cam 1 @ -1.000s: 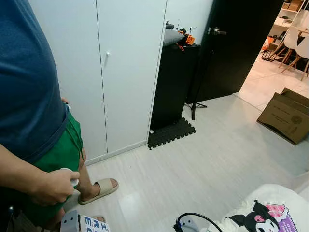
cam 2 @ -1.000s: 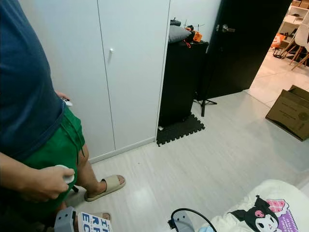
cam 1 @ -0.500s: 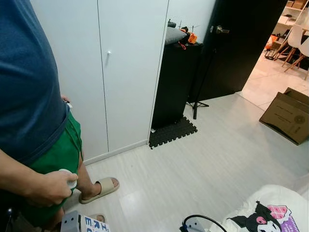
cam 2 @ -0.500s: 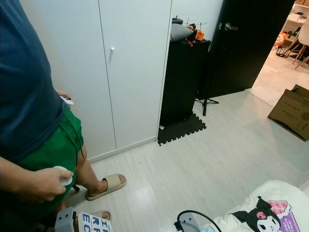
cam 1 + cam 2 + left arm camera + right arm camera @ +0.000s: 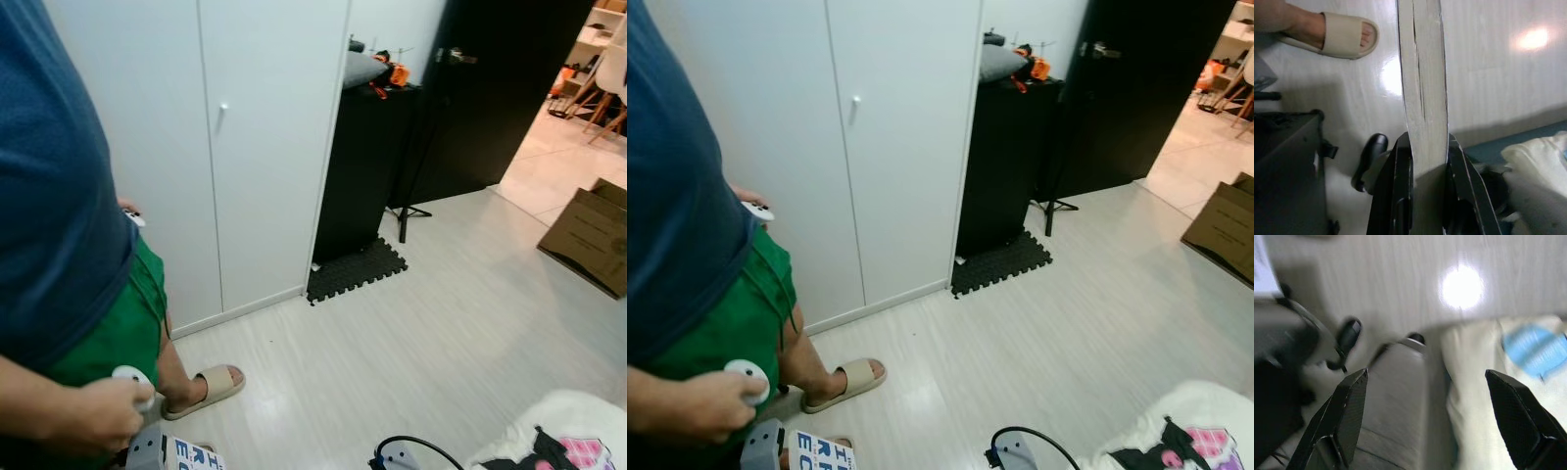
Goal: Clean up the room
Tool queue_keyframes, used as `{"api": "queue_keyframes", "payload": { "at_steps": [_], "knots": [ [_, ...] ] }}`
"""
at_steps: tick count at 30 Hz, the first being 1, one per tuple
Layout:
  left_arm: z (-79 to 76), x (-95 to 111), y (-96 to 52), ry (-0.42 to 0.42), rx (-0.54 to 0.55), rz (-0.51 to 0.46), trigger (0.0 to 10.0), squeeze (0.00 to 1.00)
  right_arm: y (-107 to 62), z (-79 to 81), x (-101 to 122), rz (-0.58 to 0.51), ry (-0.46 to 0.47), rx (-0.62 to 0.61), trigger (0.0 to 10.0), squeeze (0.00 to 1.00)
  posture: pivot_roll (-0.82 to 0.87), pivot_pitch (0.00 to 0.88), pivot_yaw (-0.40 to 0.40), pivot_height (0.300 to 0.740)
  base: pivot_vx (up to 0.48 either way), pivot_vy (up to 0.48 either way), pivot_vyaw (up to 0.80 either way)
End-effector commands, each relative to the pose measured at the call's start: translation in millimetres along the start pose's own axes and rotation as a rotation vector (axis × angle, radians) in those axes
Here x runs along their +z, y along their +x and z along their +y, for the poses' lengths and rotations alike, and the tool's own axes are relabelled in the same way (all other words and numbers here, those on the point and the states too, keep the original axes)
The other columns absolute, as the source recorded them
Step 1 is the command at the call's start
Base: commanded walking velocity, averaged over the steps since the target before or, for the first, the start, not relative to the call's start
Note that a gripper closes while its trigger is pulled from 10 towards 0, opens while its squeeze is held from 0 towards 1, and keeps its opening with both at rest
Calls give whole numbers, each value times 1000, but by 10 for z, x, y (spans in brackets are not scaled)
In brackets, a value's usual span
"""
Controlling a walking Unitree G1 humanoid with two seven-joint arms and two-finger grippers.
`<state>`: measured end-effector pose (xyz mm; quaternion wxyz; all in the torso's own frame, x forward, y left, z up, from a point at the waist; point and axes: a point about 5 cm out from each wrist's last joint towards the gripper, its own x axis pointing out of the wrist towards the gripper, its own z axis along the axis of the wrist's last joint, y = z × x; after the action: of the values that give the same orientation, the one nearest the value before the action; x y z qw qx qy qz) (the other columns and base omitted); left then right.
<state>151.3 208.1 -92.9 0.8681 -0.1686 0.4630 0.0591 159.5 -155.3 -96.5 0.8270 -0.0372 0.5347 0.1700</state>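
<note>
- Already the left gripper [image 5: 1425, 161] has its fingers [image 5: 1400, 196] closed on a book [image 5: 1422, 88], clamped by its lower edge with the page block standing up between them; the head views catch the book's printed cover [image 5: 191, 455] at the bottom edge, low on the robot's left
- Right gripper [image 5: 1425, 421] hangs with its fingers [image 5: 1347, 416] spread wide and nothing between them, above pale floor [image 5: 411, 333] and a white cloth [image 5: 1484, 396] (the picture is blurred)
- Beside the robot stands a person [image 5: 59, 245] in a blue shirt and green shorts, a small white controller [image 5: 747, 375] in one hand, a beige slipper [image 5: 206, 387] on the foot
- Judging by this, the tidy-up is partway: the book is picked up but not yet put away; a cardboard box [image 5: 588, 240] near the doorway looks untouched, and a printed white cloth lies at the lower right
</note>
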Motion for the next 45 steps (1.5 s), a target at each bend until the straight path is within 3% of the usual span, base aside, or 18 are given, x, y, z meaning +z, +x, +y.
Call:
{"api": "queue_keyframes", "payload": {
  "at_steps": [1, 12, 14, 15, 16, 18, 19, 20, 21, 25, 30, 31, 35, 39, 45],
  "knots": [
    [-66, 45, 24, 7, -22, -10, 10000, 0, -25, -71, -59, 17, 8, -21, 10000, 0, 127, 0, -95, 739, 368, 0, 0],
    [-82, 15, 25, 2, -20, -6, 10000, 0, -15, -43, -28, -8, 14, -16, 10000, 0, 131, 0, -103, 739, 329, 0, -599],
    [-88, 10, 26, 0, -22, -6, 10000, 0, -3, 21, -56, -2, 37, 25, 10000, 0, 135, 0, -108, 739, 0, 0, -331],
    [-90, 7, 26, -1, -23, -6, 10000, 0, 5, 61, -47, -2, -19, 48, 10000, 0, 140, 0, -111, 739, 311, 0, 0],
    [-90, 7, 26, -1, -23, -6, 10000, 0, 5, 61, -47, -2, -19, 48, 10000, 0, 140, 0, -111, 739, 311, 0, 0],
    [-93, 6, 26, -5, -23, -8, 10000, 0, 23, 116, 9, 1, -162, 58, 10000, 494, 163, 0, -101, 739, 156, 0, -266],
    [-98, 6, 27, -6, -25, -10, 10000, 0, 31, 139, 48, -1, -229, 63, 10000, 329, 189, 0, -107, 739, 311, 0, 0],
    [-98, 6, 27, -6, -25, -10, 10000, 0, 31, 139, 48, -1, -229, 63, 10000, 329, 189, 0, -107, 739, 311, 0, 0],
    [-82, 27, 23, -9, -29, -22, 10000, 0, 53, 198, 157, -13, -321, 65, 10000, 0, 208, 0, -115, 739, 0, 0, 0],
    [-25, 48, 6, -18, -22, -40, 10000, 0, 76, 283, 240, -14, -367, 82, 10000, 0, 227, 0, -128, 739, 154, 0, 0],
    [30, -1, -17, -27, -4, -33, 10000, 0, 77, 295, 195, 19, -346, 105, 10000, 0, 227, 0, -133, 739, 305, 0, -355],
    [35, -40, -24, -34, 1, -24, 10000, 0, 79, 307, 188, 34, -393, 111, 10000, 0, 217, 0, -134, 739, 0, 0, -738],
    [5, -71, -19, -34, -6, -16, 10000, 0, 83, 314, 198, 32, -424, 101, 10000, 0, 212, 0, -129, 739, 230, 0, -733],
    [-26, -63, -10, -23, -19, -15, 10000, 0, 91, 357, 189, 22, -344, 106, 10000, 0, 210, 0, -126, 739, 76, 0, -712],
    [-33, -41, -5, -16, -24, -18, 10000, 0, 98, 394, 167, 10, -315, 106, 10000, 0, 213, 0, -124, 739, 305, 0, -464]
  ]
}}
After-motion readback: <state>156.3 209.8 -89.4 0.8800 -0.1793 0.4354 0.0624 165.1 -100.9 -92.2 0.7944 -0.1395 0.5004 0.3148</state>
